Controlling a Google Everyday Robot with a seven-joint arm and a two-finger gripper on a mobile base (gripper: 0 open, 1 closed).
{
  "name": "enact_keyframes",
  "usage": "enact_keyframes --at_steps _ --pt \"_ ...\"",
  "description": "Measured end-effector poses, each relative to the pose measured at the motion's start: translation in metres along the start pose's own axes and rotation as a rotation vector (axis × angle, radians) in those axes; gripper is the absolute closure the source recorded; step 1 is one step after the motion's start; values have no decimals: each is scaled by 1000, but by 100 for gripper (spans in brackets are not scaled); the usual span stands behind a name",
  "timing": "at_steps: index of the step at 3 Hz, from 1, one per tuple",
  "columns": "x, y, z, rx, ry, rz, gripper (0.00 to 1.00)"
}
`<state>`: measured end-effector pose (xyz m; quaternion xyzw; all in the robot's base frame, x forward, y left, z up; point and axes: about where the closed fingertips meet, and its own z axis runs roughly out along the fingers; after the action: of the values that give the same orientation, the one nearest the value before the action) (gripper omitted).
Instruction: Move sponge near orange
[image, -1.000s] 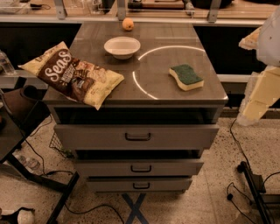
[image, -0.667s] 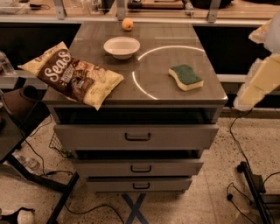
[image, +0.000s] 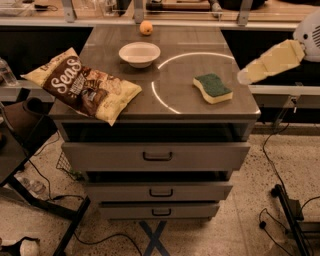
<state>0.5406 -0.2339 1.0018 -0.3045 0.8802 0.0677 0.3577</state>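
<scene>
The sponge (image: 213, 88), pale yellow with a dark green top, lies flat on the right part of the grey cabinet top (image: 185, 55), inside a bright ring of light. The orange (image: 146, 27) sits at the far edge of the top, left of centre, well apart from the sponge. My arm (image: 275, 60) reaches in from the right edge. The gripper (image: 242, 76) at its end hovers above the top's right edge, just right of the sponge and clear of it. It holds nothing that I can see.
A white shallow bowl (image: 140, 53) stands between the orange and the sponge, nearer the orange. A large chip bag (image: 82, 85) lies on the left front, overhanging the edge. Drawers (image: 157, 156) are below. A counter runs behind the cabinet.
My arm has swung leftward from the right side, bringing its end to the cabinet's right edge near the sponge. The sponge, orange, bowl and bag have not moved.
</scene>
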Motion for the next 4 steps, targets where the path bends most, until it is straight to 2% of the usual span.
enact_keyframes --at_steps 1,2,3,4 --pt "-15 -18 16 107 3 89 0" --pt "-14 -22 15 128 7 148 0" --pt "-15 -19 31 108 -4 148 0" --pt "-13 -18 63 69 -36 151 0"
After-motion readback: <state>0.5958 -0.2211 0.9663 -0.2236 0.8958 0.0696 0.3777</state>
